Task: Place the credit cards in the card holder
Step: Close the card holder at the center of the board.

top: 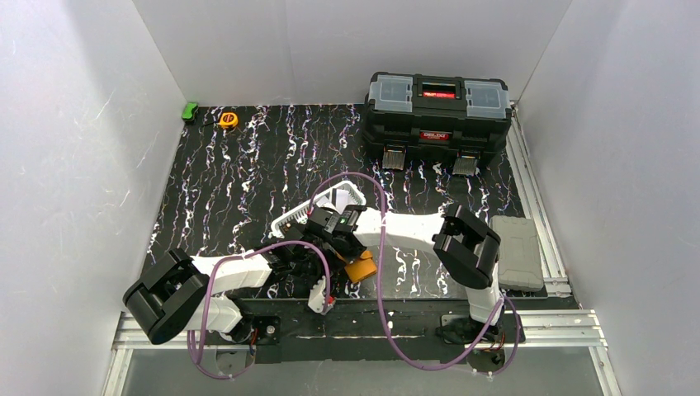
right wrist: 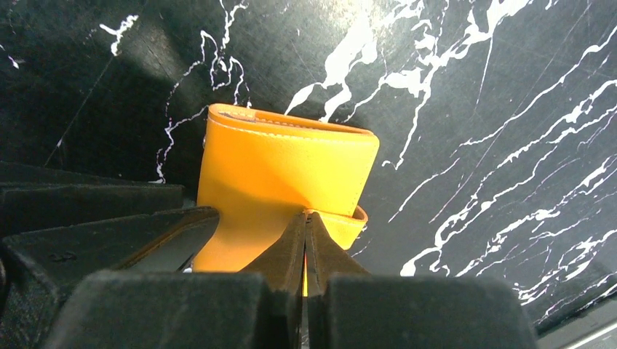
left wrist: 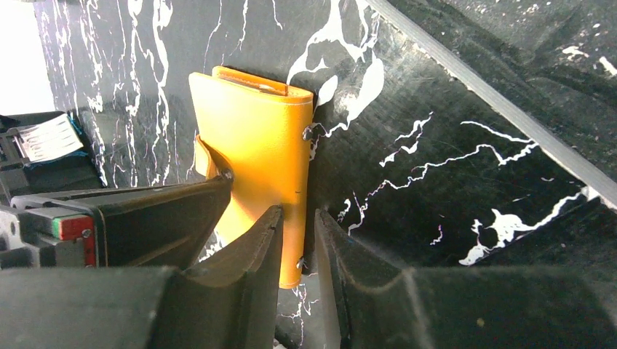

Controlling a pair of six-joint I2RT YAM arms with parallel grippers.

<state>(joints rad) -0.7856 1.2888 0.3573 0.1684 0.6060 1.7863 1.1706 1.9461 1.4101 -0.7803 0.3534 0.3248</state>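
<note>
The holder point(top: 361, 266) is at the near edge of the mat point(top: 248, 181), about the middle, just on the near side of the basket point(top: 334, 198). Both arms are crowded over it. It is folded shut, and I can't tell whether it rests on the mat or hangs a little above it.

The left claw point(left wrist: 298, 213) is nearly closed and pinches one long edge of the holder, a finger on each face. The right claw point(right wrist: 305, 217) is pressed tight together on what looks like the tab point(right wrist: 345, 222) or a thin lower flap. Its bite is shallow, right at the tips.

I can't pick out the cards anywhere. If they lie in the basket, the arms hide them.

That shallow bite worries me most. If the claws pull apart to open the holder, the thin leather could slide out of the right tips and the holder would snap back shut. A hard tug against a fastened snap could instead drag the holder out of the left pinch or twist it round.

It is also close to the mat's near edge, so a slip there could send it down by the arm bases, where it would be awkward to reach.

With both claws busy, neither is free to fetch a card. Letting go with one may let the holder flop closed. The wrists are almost touching too, so a careless swing could knock them together or shove the basket.
</note>
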